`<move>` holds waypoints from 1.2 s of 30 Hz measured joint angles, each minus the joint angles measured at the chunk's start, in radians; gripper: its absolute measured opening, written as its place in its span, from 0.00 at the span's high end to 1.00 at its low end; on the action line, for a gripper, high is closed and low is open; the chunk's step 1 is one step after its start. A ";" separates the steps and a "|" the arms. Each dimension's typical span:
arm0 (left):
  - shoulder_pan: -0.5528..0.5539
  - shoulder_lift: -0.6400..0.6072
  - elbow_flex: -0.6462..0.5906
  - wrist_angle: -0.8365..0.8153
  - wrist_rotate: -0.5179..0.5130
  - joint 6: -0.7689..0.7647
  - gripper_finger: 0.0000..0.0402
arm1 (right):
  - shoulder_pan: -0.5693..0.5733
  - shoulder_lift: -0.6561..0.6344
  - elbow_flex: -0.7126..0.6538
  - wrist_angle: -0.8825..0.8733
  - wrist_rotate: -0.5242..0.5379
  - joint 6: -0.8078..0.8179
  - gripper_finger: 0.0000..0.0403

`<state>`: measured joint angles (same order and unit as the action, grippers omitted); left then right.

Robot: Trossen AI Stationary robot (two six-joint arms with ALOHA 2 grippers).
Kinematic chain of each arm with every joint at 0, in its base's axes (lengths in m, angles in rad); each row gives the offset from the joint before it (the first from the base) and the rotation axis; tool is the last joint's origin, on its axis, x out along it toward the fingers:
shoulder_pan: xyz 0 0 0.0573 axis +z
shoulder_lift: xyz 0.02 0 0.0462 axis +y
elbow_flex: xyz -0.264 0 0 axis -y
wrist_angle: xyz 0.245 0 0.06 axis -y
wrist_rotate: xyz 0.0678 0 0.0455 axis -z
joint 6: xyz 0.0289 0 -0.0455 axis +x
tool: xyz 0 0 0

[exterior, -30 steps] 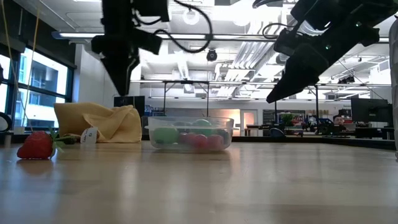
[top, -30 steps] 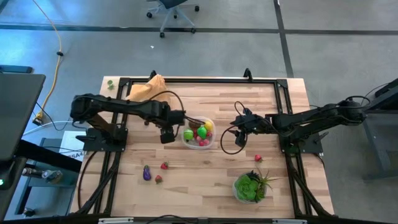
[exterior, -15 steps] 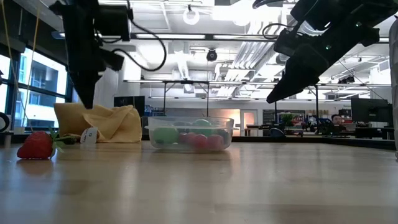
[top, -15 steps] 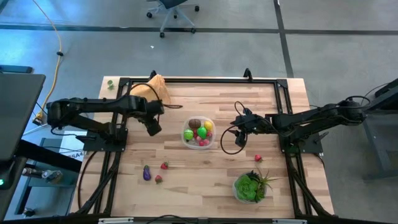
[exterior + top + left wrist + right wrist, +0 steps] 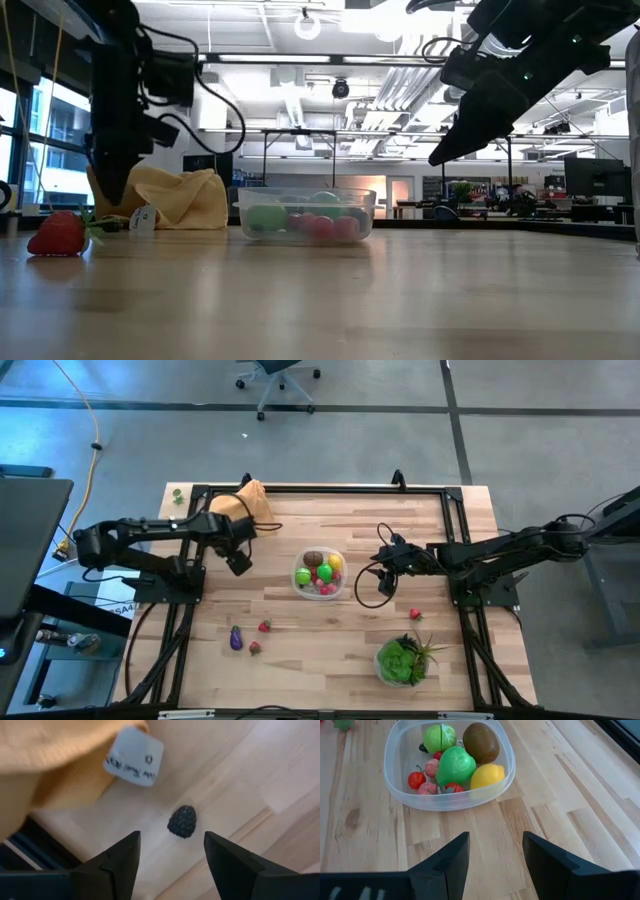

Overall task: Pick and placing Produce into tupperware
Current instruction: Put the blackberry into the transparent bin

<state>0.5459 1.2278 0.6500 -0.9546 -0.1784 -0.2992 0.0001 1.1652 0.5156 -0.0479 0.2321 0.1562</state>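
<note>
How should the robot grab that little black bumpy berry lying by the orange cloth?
Probably from straight above, pinching the small black bumpy berry across its rounded middle. It lies alone on the bare wooden table, clear of the orange cloth and its white tag. The open left gripper already hangs above it, fingers either side.

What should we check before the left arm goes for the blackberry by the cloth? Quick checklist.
1. Left gripper open: ok, fingers spread.
2. Blackberry lined up between the fingers: ok.
3. Blackberry clear of the cloth and its white tag: ok, apart on bare wood.
4. Tupperware has room: ok, partly filled.
5. Right gripper clear of the tupperware: ok, open, hovering beside it.
6. Left gripper's height above the table: a few centimetres.
</note>
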 joint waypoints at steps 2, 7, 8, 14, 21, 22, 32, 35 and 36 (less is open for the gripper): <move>0.004 0.000 -0.017 0.008 0.007 0.002 0.47 | 0.000 0.000 0.000 0.000 0.000 0.000 0.56; 0.004 0.000 -0.043 0.053 0.032 0.035 0.46 | 0.000 0.000 0.000 0.000 0.000 0.000 0.56; 0.004 0.000 -0.048 0.072 0.032 0.049 0.46 | 0.000 0.000 0.000 0.000 0.000 0.000 0.56; 0.005 0.000 -0.070 0.124 0.020 0.093 0.47 | 0.000 0.000 0.000 0.000 0.000 0.000 0.56; 0.005 0.000 -0.101 0.141 0.001 0.094 0.46 | 0.000 0.000 0.000 0.000 0.000 0.000 0.56; 0.005 0.000 -0.106 0.150 0.001 0.093 0.46 | 0.000 0.000 0.000 0.000 0.000 0.000 0.56; 0.005 0.000 -0.122 0.203 0.001 0.138 0.46 | 0.000 0.000 0.000 0.000 0.000 0.000 0.56; 0.005 0.000 -0.122 0.203 0.001 0.146 0.46 | 0.000 0.000 0.000 0.000 0.000 0.000 0.56; 0.005 0.000 -0.122 0.203 0.002 0.146 0.46 | 0.000 0.000 0.000 0.000 0.000 0.000 0.56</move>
<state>0.5507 1.2282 0.5278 -0.7518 -0.1768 -0.1532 -0.0001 1.1652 0.5156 -0.0479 0.2325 0.1562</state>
